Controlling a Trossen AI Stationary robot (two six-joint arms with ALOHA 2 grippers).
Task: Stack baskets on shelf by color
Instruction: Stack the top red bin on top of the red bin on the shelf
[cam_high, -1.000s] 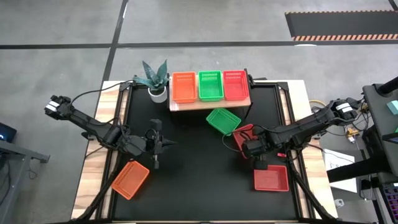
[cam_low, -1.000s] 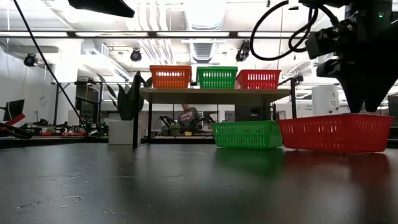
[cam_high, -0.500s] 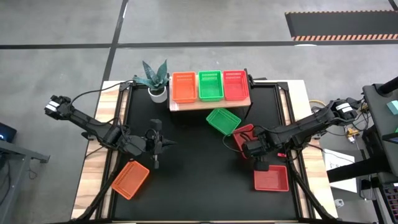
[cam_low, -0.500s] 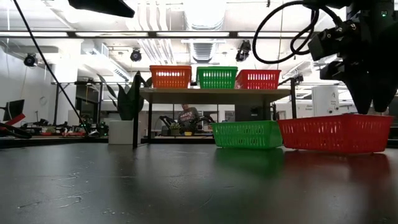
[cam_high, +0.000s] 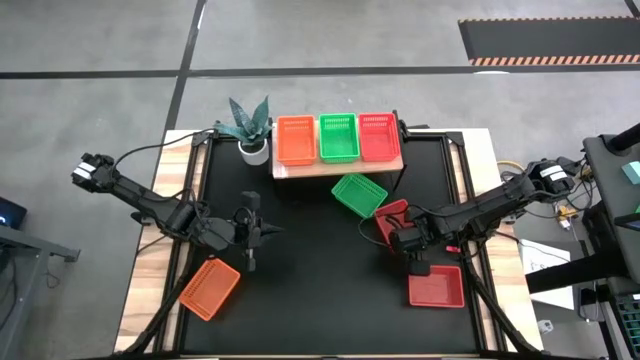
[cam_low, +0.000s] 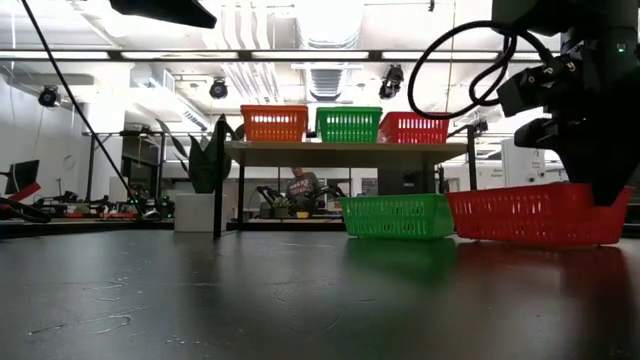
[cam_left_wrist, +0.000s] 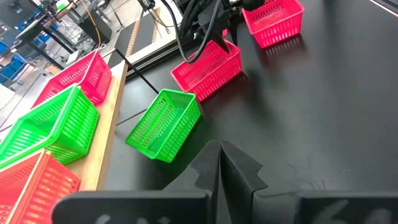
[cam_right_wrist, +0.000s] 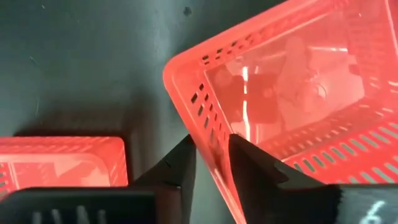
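Note:
A red basket (cam_high: 392, 218) (cam_low: 540, 213) sits on the black table right of centre. My right gripper (cam_high: 405, 238) (cam_right_wrist: 210, 146) stands over its near side, pointing down and shut on its wall. A green basket (cam_high: 358, 193) lies just beyond it. Another red basket (cam_high: 436, 287) lies nearer the front edge, and an orange basket (cam_high: 210, 288) lies at the front left. The shelf (cam_high: 338, 166) at the far edge carries one orange, one green and one red basket side by side. My left gripper (cam_high: 272, 230) (cam_left_wrist: 219, 149) hovers shut left of centre, holding nothing. My right gripper has the red basket's near side wall (cam_right_wrist: 208, 134) between its fingers, a little way from a corner. One finger (cam_right_wrist: 249, 165) is inside the basket and one (cam_right_wrist: 177, 168) outside. The fingers come from above, pointing steeply down, across the rim. The basket's bottom rests on the table.
A potted plant (cam_high: 250, 125) stands left of the shelf. The shelf's black legs (cam_low: 217, 195) rise from the far part of the table. Bare black tabletop lies at the centre and along the near edge.
My right gripper has sunk a little onto the red basket's near wall. The basket has stayed where it was on the table.

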